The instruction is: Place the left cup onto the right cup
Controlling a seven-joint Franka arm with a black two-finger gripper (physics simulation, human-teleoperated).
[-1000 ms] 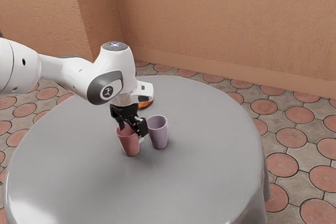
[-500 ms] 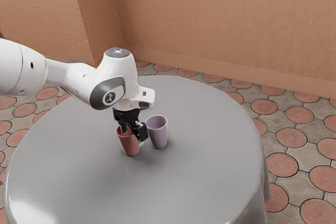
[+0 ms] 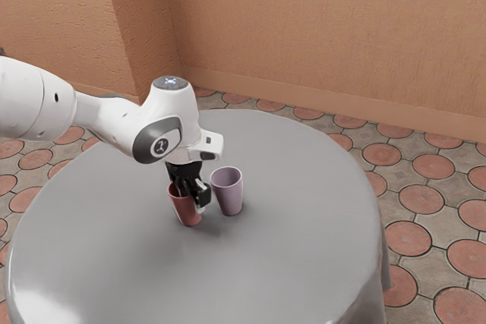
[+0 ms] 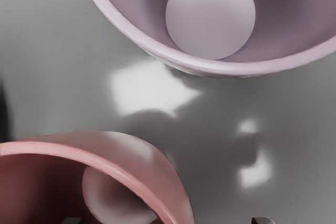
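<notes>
Since a second ago my white arm (image 3: 99,115) has sunk and its wrist has eased toward the near side. That brings the one black gripper (image 3: 191,191) lower over the cup I am after. Neither cup has shifted on the table.

There are two cups, both upright and open-mouthed, standing side by side near the middle of the single round grey table (image 3: 304,248). The smooth, tapered pink cup (image 3: 184,210) is the one on the exterior view's left and a little nearer. The lilac cup (image 3: 228,193) of the same shape is just beside it on the exterior view's right, a shade farther back. They stand close together, with a narrow strip of table between their bases.

The gripper hangs at the pink cup's rim on the side facing the lilac cup. Its two fingers (image 3: 202,195) point down and straddle that wall, one inside the mouth and one in the gap between the cups.

In the wrist view the pink cup (image 4: 131,166) curves just under my hand, and the lilac cup (image 4: 210,14) lies beyond it, its pale round bottom visible. Grey table (image 4: 63,77) shows between them. The two fingertips show far apart, each clear of the pink wall. So the jaws are spread wide and have hold of nothing, and the pink cup rests on the table.
</notes>
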